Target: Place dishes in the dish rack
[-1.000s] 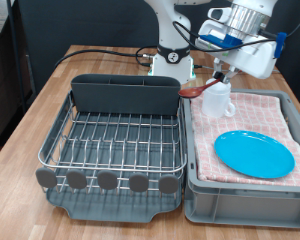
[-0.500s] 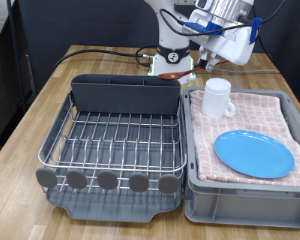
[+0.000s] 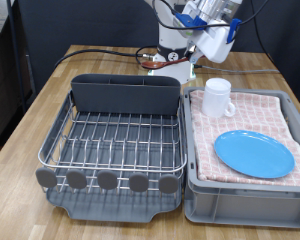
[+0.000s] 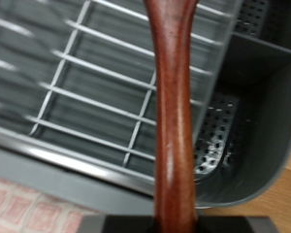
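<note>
Exterior view: your gripper (image 3: 195, 52) hangs above the dish rack (image 3: 115, 140), over its back right corner, with the wooden spoon (image 3: 162, 62) clamped in it. The mug (image 3: 219, 98) and blue plate (image 3: 254, 153) sit on the checkered cloth (image 3: 275, 115), right of the rack.

Wrist view: the spoon (image 4: 175, 107) runs straight out over the rack's wire grid (image 4: 107, 87). It looks light, stiff and smooth; I judge it could swing if gripped near one end.

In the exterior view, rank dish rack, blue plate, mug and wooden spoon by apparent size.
1. dish rack
2. blue plate
3. mug
4. wooden spoon, held in the gripper and plainly visible, but thin.
</note>
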{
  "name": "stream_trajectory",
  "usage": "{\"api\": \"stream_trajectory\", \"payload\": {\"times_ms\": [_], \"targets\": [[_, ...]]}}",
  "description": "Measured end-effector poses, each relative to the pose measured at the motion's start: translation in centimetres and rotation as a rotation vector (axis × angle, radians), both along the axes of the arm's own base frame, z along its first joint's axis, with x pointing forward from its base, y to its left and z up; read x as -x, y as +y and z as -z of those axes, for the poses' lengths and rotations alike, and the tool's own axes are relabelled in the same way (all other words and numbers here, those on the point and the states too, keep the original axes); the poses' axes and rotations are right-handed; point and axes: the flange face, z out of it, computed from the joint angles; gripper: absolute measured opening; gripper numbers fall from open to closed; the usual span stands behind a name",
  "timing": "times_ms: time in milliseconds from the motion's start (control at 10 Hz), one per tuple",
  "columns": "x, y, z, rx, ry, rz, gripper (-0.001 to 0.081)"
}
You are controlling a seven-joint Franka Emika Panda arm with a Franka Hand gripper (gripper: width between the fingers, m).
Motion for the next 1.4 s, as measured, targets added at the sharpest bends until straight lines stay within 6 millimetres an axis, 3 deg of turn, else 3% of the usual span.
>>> {"api": "stream_trajectory", "payload": {"times_ms": [500,900,1400], "targets": [[3.0,-5.0,-0.2,-0.108,0.001,0.146,0.0091],[3.8,-8.7,0.5,-0.279,0.030,0.145,0.0091],[4.4,-11.1,2.0,-0.431,0.058,0.145,0.0091]]}}
